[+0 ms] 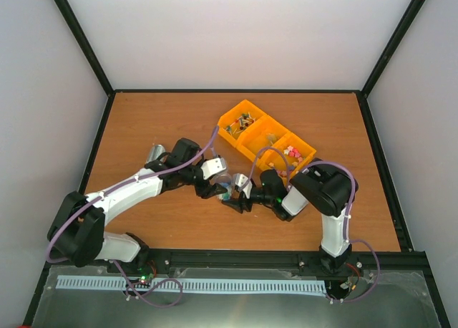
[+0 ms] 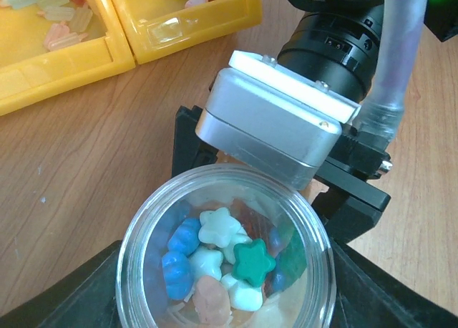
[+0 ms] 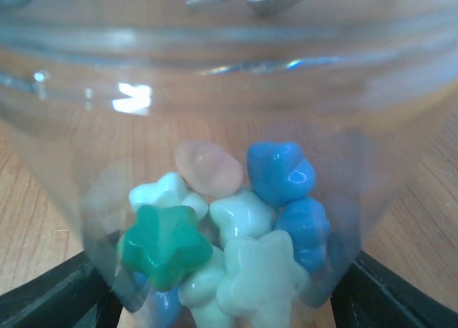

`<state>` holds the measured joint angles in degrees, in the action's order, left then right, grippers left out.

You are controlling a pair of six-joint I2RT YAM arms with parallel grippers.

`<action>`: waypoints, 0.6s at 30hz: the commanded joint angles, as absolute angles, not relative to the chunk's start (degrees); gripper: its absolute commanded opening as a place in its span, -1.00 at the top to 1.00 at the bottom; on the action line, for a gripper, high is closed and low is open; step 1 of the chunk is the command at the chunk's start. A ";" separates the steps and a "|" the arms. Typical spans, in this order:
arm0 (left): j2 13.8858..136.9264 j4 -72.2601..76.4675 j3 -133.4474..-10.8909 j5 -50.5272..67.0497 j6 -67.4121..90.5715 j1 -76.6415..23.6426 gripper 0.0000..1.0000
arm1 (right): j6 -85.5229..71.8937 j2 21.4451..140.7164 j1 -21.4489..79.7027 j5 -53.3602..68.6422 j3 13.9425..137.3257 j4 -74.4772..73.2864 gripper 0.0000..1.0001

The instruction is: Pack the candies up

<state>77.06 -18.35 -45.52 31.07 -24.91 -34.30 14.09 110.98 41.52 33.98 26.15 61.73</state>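
Observation:
A clear jar [image 2: 143, 228] holds several candies [image 2: 222, 260], blue, white, green and pale pink, some star-shaped. My left gripper [image 2: 225, 303] is shut on the jar, a black finger on each side. In the top view the jar [image 1: 227, 187] sits mid-table between both grippers. My right gripper [image 2: 272, 174] faces it from the far side. In the right wrist view the jar [image 3: 229, 92] fills the frame, with the candies [image 3: 229, 235] low between my right gripper's [image 3: 225, 303] fingers. The fingers stand close against its walls; I cannot see whether they touch.
A row of three yellow bins [image 1: 265, 131] lies at the back right of the wooden table; the nearest bin holds pink and white candies [image 1: 292, 152]. A shiny metal scoop [image 1: 156, 154] lies behind the left arm. Black rails edge the table.

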 commanded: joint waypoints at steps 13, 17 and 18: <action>82.04 -34.40 -49.88 35.90 -40.45 -36.04 0.00 | 14.18 111.40 41.88 35.08 24.49 72.49 -0.26; 83.45 -35.53 -50.17 34.83 -42.45 -36.04 0.03 | 12.58 112.05 41.84 35.88 24.32 76.12 -0.33; 83.73 -35.80 -50.51 34.30 -42.67 -36.01 0.03 | 12.27 112.37 41.84 35.87 24.20 77.28 -0.38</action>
<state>80.93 -27.18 -50.78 34.30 -37.87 -34.96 14.13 111.83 41.89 35.55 24.03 66.26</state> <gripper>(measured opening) 0.668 0.659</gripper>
